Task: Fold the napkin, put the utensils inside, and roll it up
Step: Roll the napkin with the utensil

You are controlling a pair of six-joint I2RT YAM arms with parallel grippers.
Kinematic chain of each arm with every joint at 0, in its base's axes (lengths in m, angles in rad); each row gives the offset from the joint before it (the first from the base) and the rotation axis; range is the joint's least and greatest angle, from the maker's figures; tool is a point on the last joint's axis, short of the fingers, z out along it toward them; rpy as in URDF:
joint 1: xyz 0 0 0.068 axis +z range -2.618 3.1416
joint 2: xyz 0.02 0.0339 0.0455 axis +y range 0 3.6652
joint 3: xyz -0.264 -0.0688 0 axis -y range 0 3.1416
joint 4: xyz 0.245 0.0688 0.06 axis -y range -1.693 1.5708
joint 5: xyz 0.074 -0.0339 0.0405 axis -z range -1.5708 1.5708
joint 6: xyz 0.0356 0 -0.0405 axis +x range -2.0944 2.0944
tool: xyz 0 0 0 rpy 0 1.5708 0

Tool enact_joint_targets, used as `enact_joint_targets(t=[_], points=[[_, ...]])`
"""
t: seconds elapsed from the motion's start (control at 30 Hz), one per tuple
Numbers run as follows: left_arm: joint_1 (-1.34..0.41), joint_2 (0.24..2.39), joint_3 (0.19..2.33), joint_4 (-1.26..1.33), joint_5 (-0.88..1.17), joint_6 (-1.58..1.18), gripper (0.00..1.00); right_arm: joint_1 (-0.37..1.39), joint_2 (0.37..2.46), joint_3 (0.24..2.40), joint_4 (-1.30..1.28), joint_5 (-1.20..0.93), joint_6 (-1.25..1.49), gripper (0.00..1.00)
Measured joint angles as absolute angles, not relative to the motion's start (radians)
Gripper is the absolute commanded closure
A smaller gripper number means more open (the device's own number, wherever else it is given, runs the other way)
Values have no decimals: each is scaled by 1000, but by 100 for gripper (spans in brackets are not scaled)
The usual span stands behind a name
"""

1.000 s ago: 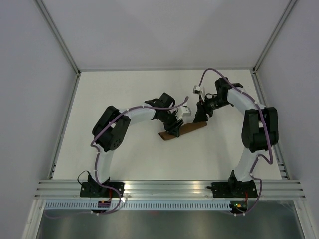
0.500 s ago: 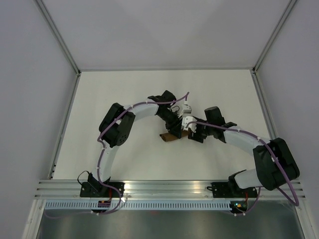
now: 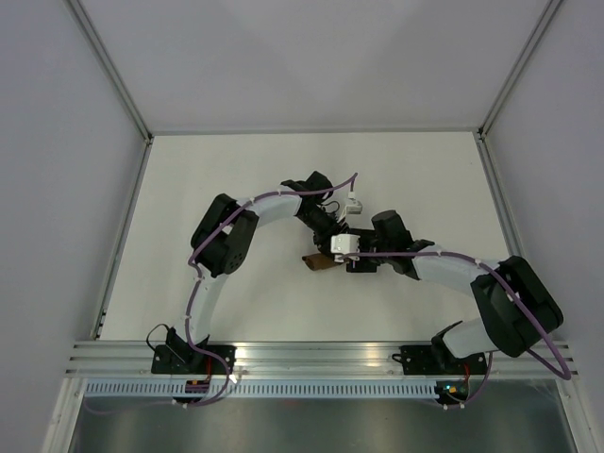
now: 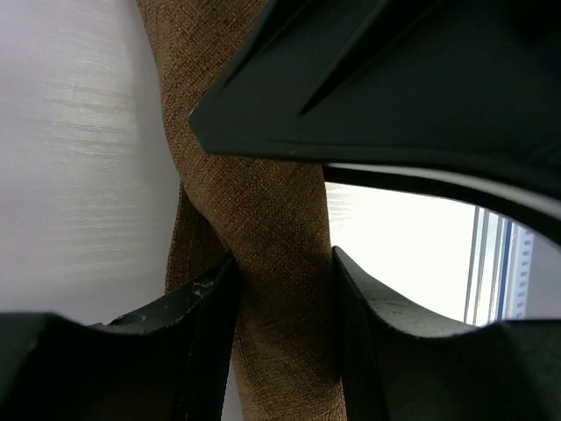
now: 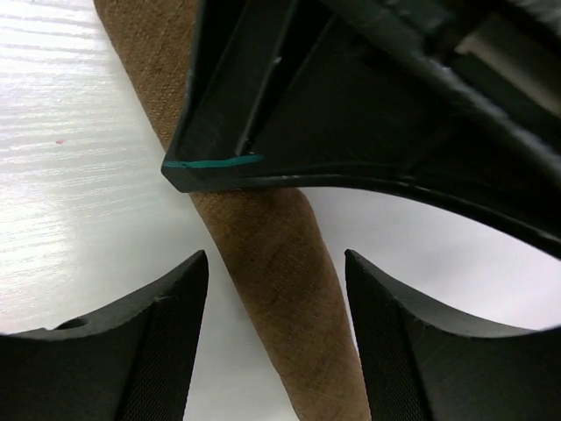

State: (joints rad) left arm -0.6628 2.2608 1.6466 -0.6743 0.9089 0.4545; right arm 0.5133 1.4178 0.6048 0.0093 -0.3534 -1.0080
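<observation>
The napkin (image 3: pixel 318 261) lies on the white table as a tight brown roll, mostly hidden under both grippers in the top view. My left gripper (image 3: pixel 329 247) is shut on the napkin (image 4: pixel 280 219); both fingers (image 4: pixel 206 294) press against its sides. My right gripper (image 3: pixel 355 260) is open and straddles the napkin (image 5: pixel 263 237), with white table showing between the cloth and each finger (image 5: pixel 180 289). In each wrist view the other gripper's dark body fills the top. The utensils are hidden.
White walls enclose the table on three sides. An aluminium rail (image 3: pixel 321 357) carrying both arm bases runs along the near edge. Purple cables loop off both arms near the roll.
My right arm has swung in from the roll's far right end to its near side, settled over the roll and opened wider. The left gripper kept its hold on the napkin.
</observation>
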Motion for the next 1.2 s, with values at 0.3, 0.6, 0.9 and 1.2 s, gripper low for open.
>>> enact_joint_targets(t=[0.3, 0.6, 0.9, 1.2], points=[[-658, 2265, 1654, -693, 926, 454, 41, 535, 1496, 646, -28, -321, -1029, 56], [-593, 2261, 1649, -669, 942, 388, 37, 535, 1577, 774, -152, -308, -971, 66], [-411, 2171, 1588, -498, 910, 168, 36, 537, 1661, 894, -254, -286, -829, 67], [-271, 1921, 1450, -270, 688, -159, 36, 520, 1842, 1136, -371, -284, -565, 68]])
